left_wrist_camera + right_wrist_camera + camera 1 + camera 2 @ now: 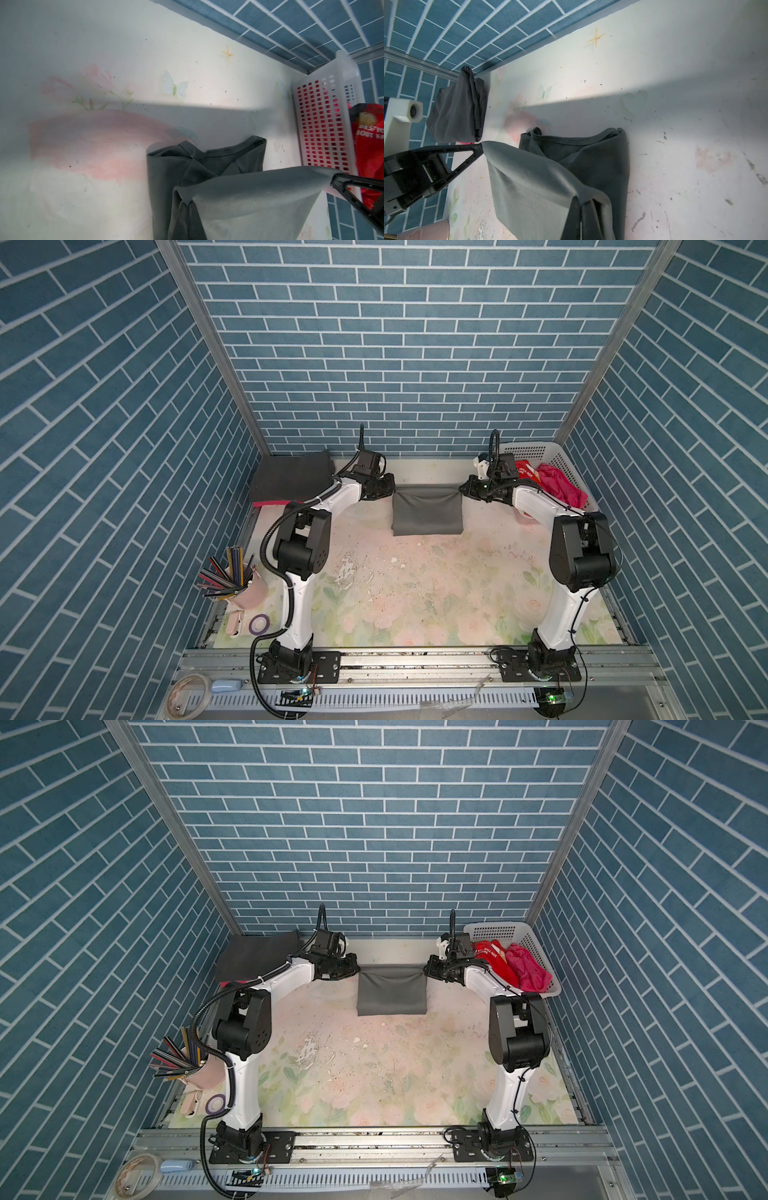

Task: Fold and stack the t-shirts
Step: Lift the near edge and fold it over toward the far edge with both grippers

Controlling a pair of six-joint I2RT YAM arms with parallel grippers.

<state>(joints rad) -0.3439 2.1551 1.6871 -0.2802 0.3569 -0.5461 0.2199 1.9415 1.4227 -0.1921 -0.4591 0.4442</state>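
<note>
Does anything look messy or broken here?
Yes. The flowery table cover is scuffed and flaking near its middle, with white chips lying about. In the white basket, a red t-shirt is crumpled and pokes over the rim.

Table (415, 605): pale floral cover, scuffed and flaked at its middle.
Back wall (411, 344): blue brick pattern with white joints, behind the table.
Side walls (83, 427): same brick, flanking the table.
Corner posts (214, 344): bare metal, rose from the table's rear corners.
Rail (415, 664): metal, ran along the table's front.
Light: a hard-edged shadow crossed the table.
</note>
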